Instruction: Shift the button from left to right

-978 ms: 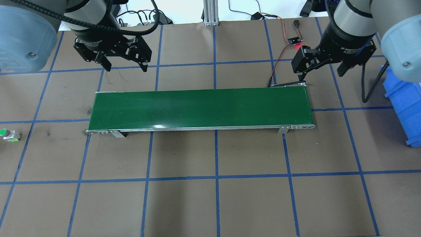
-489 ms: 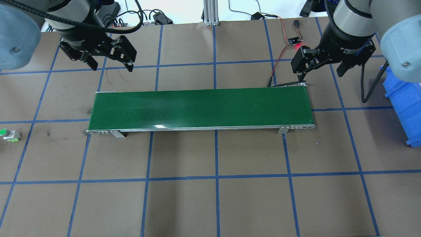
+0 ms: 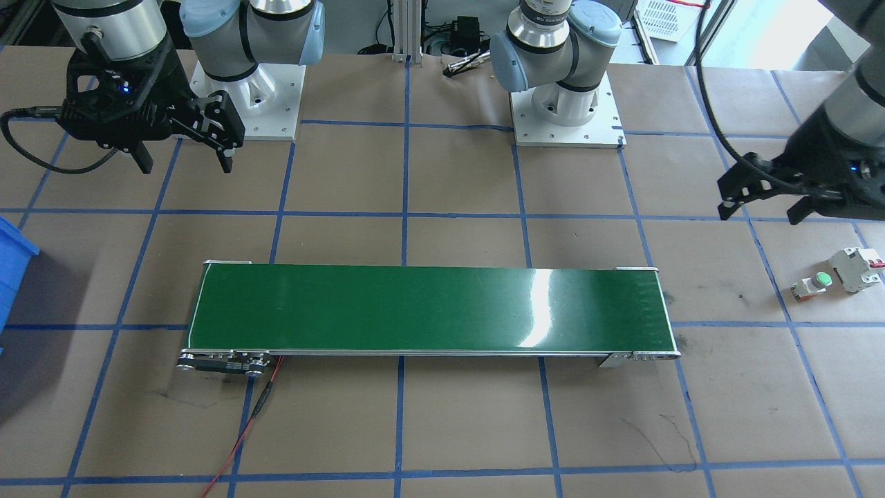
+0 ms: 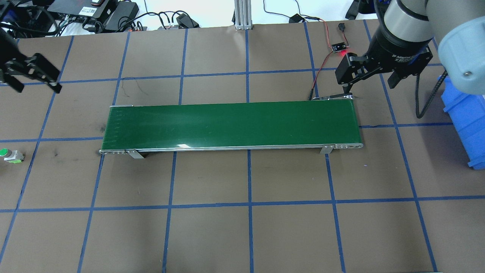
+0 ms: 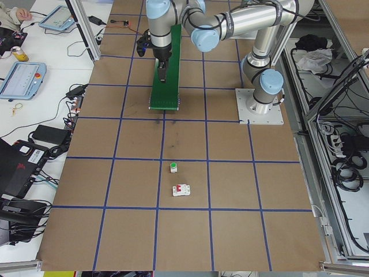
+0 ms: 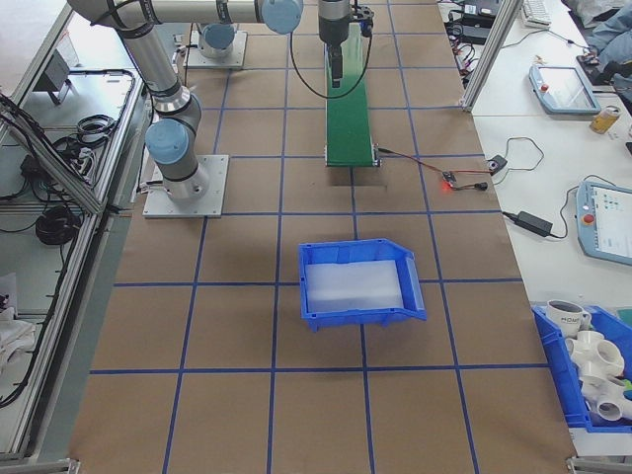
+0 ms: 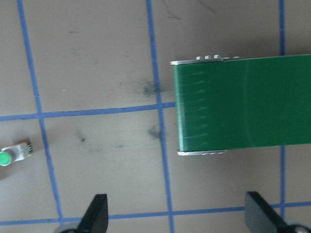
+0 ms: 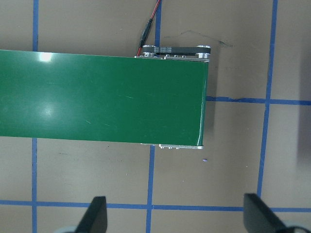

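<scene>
The button (image 4: 9, 154), a green cap on a small white-grey body, lies on the table at the far left edge, well left of the green conveyor belt (image 4: 231, 125). It also shows as the button (image 3: 816, 282) in the front view and the button (image 7: 14, 155) in the left wrist view. My left gripper (image 4: 37, 88) hangs open and empty above the table, farther back than the button and slightly to its right. My right gripper (image 4: 370, 85) is open and empty behind the belt's right end.
A white circuit breaker (image 3: 856, 268) with a red tab lies just beside the button. A blue bin (image 4: 468, 121) stands at the right edge. A small board (image 4: 340, 47) with a red light and wires sits behind the belt's right end.
My left arm has swung left, from behind the belt's left end out toward the table's left edge. The right arm and the button have not moved.
</scene>
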{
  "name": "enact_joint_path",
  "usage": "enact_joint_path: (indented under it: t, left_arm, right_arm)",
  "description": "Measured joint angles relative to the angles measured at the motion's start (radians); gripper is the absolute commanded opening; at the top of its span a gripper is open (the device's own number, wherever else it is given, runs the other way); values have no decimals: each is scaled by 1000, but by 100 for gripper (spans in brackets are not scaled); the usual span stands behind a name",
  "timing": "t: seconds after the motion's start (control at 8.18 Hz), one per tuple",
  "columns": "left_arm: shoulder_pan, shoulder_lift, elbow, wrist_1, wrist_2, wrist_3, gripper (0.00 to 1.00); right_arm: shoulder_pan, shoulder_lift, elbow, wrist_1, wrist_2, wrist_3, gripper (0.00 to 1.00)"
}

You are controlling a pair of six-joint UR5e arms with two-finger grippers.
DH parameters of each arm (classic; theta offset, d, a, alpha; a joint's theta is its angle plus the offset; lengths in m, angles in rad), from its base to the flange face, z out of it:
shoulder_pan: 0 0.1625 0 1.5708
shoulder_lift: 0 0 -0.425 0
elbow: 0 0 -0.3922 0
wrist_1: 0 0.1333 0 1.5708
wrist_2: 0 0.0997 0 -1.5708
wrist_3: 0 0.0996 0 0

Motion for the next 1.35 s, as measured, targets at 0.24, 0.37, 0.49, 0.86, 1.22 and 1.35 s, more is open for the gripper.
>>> enact_joint_path:
  t: [0.24, 0.37, 0.49, 0.86, 1.22, 1.35]
  left_arm:
    - [170, -60, -3, 51, 44, 154, 100]
    - [245, -104, -7, 120, 53, 225, 100]
    - [305, -159, -9, 199, 59, 286, 100]
    - [387, -295, -11, 311, 117, 329, 100]
    - [398, -394, -11, 373, 148, 297, 100]
    - [398, -413, -12, 390, 150, 277, 100]
  right_arm:
    - [0, 0, 0, 0, 0, -1, 100]
    - [0, 0, 0, 0, 0, 0, 100]
    - [0, 0, 0, 0, 0, 0, 100]
    - [1, 0, 0, 0, 2, 1, 100]
    - [0, 1, 1, 0, 5, 1, 100]
    - [0, 2, 1, -1, 6, 2, 100]
